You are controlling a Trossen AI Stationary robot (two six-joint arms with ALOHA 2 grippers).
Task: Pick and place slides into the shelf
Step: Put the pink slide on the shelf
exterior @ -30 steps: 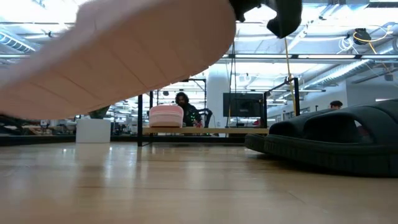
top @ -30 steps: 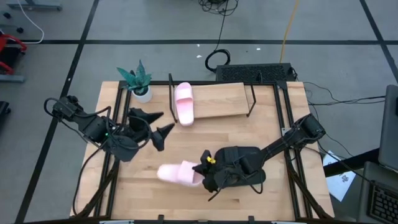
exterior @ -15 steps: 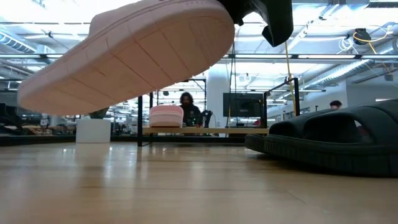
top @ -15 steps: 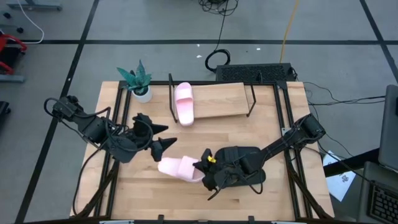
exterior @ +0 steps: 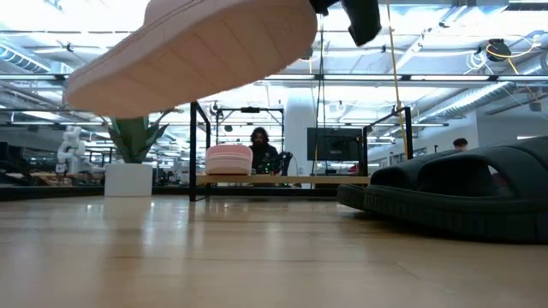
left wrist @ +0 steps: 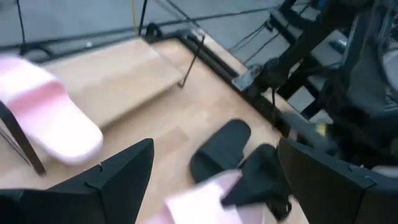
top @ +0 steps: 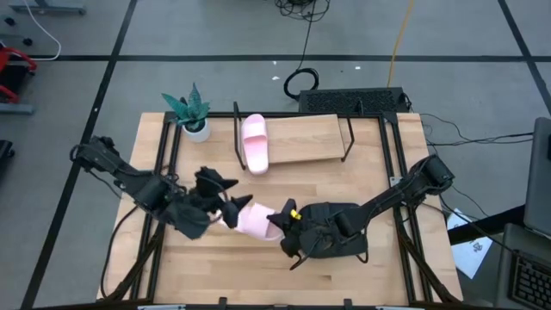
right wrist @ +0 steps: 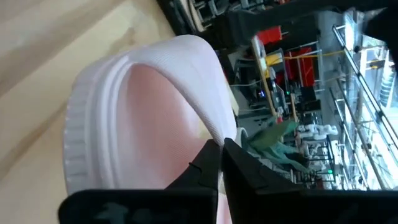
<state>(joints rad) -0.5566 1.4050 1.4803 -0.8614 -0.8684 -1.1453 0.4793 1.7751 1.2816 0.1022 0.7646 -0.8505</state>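
Note:
My right gripper point(top: 277, 222) is shut on a pale pink slide point(top: 252, 220) and holds it in the air above the table's middle. The low view shows its ribbed sole point(exterior: 197, 51) from below. My left gripper point(top: 234, 196) is open at the slide's free end. In the left wrist view its fingers stand on either side of the slide point(left wrist: 199, 202) without touching. The second pink slide point(top: 256, 144) lies sole down on the left end of the shelf point(top: 306, 138). The black slides point(top: 336, 234) rest on the table under my right arm. My right gripper pinches the pink slide's wide strap point(right wrist: 208, 118) at its edge between its two fingers point(right wrist: 208, 163). It comes roughly level from the table's right. The slide is lifted clear and tilted, with its free end lower and pointing toward the table's left.
A potted plant point(top: 191, 112) stands at the far left corner beside the shelf's black wire end frame point(top: 238, 129). The shelf's board point(left wrist: 118, 81) is bare to the right of the pink slide. A keyboard point(top: 351, 99) lies behind the shelf. People sit in the room beyond point(exterior: 259, 150).
My right gripper has raised the pink slide higher and carried it a little toward the far edge. The slide's free end has swung toward the left arm. My left gripper, staying open, has moved right and toward the near edge, up to that end of the slide.

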